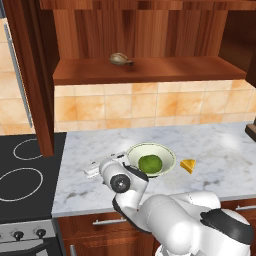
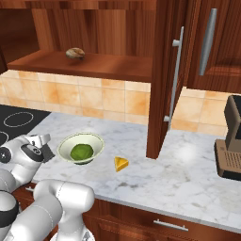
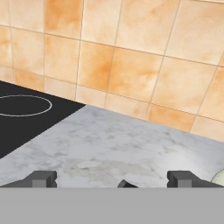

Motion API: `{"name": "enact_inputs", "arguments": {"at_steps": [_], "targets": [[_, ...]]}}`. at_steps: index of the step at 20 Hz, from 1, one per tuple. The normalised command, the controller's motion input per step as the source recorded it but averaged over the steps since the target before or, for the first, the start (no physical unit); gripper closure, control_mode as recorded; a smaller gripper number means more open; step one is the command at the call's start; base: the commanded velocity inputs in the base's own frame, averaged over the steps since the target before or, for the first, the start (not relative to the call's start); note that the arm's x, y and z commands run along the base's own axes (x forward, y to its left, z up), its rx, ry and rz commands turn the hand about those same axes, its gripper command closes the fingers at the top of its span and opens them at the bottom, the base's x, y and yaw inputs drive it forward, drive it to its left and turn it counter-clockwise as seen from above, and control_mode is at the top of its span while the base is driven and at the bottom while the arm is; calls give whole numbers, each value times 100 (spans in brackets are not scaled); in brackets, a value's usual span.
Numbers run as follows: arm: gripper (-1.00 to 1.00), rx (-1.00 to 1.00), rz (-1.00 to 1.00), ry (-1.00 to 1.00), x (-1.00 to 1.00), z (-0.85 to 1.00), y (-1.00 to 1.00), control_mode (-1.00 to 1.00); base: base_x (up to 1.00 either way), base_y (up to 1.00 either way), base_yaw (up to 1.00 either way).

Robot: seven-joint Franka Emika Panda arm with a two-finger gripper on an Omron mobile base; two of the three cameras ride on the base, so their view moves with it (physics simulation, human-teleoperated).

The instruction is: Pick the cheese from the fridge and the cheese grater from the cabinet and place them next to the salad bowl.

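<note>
The cheese [image 1: 188, 165] [image 2: 121, 164], a small yellow-orange wedge, lies on the marble counter just right of the salad bowl [image 1: 164, 152] [image 2: 96, 139], which holds a green ball of salad. My gripper [image 1: 104, 164] [image 2: 41, 141] [image 3: 111, 179] hovers low over the counter left of the bowl, open and empty, facing the tiled back wall. The bowl's rim [image 3: 218, 177] peeks in at the hand view's lower right. Above, the cabinet [image 1: 145, 70] [image 2: 89, 63] stands open, with a brown rounded lump [image 1: 121, 59] [image 2: 75, 53] on its shelf. The cheese grater is on the counter at my gripper; the fridge is out of view.
A black stove top [image 1: 25, 175] [image 2: 19, 120] [image 3: 26, 118] borders the counter on the left. The open cabinet door [image 1: 30, 75] [image 2: 162, 80] hangs over the counter. A dark coffee machine [image 2: 230, 141] [image 1: 251, 131] stands at the right.
</note>
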Motion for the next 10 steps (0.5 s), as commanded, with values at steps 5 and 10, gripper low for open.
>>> {"name": "enact_inputs", "arguments": {"at_steps": [5,10], "targets": [[-100,0,0,2,0,-11,0,-100,0,0,0],[-100,0,0,0,0,-17,0,-100,0,0,0]]}}
